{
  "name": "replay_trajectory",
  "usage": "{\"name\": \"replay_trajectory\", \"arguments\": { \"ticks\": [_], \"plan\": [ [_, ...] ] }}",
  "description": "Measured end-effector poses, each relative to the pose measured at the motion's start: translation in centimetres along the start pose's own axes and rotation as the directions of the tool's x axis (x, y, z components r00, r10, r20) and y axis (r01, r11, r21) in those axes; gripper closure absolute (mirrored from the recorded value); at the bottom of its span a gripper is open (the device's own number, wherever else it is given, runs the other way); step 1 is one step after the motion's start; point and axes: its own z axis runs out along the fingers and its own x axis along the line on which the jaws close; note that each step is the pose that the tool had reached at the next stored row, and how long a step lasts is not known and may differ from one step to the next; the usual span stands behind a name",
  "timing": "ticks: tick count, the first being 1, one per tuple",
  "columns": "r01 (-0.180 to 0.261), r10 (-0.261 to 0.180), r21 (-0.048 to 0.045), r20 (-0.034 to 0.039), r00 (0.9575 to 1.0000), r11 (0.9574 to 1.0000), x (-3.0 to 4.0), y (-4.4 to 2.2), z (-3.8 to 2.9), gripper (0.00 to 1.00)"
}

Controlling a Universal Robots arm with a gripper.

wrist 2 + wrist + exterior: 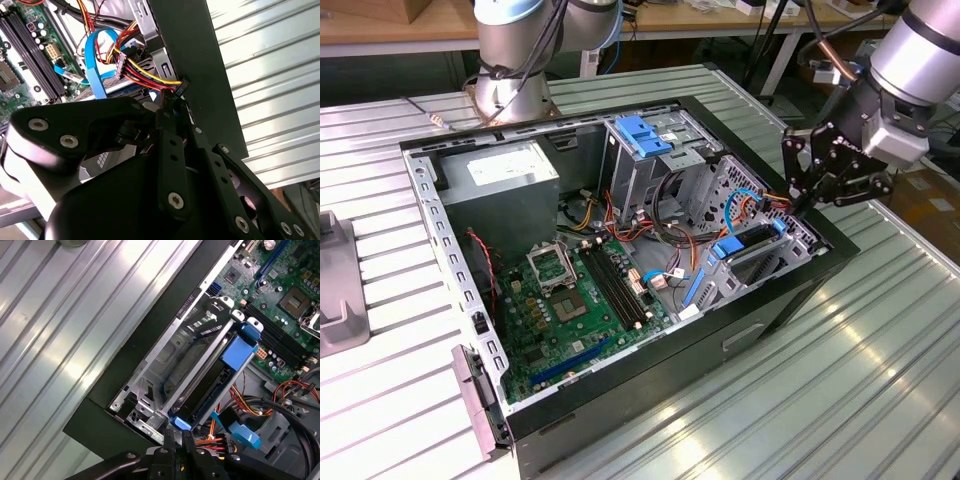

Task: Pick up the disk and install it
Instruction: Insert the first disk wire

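The open computer case [620,400] lies on its side on the ribbed metal counter [880,380]. The arm reaches in from the exterior view's right, and its claw [800,205] hangs over the case's drive-bay corner, fingertips pointing down at the cable bundle there.

Claw state: in the first wrist view the claw [177,437] has its two fingertips drawn close together, almost touching, just above a blue rail end; they pinch the black connector of the power wires. It carries no drive.

The disk [212,377] sits on edge in the drive cage [170,365], a dark body framed by blue plastic side rails [240,350], beside the case's black outer wall. In the exterior view the disk [755,245] shows as a dark slab with blue ends, just below the claw.

Red, yellow and black power wires [145,67] and a flat blue data cable [92,65] run toward a connector at the claw tips. The motherboard [570,300] and grey power-supply box [510,180] occupy the left part of the case in the exterior view.
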Motion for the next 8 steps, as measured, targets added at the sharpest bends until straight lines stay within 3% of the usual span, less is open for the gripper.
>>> {"name": "replay_trajectory", "arguments": {
  "ticks": [5, 8],
  "plan": [
    [-0.081, 0.081, 0.0051, -0.0023, 0.9967, 0.9967, -0.09, 0.09, -0.02, 0.82],
    [-0.101, 0.101, 0.0084, -0.0041, 0.9949, 0.9949, -0.28, 0.18, -0.19, 0.82]
  ]
}}
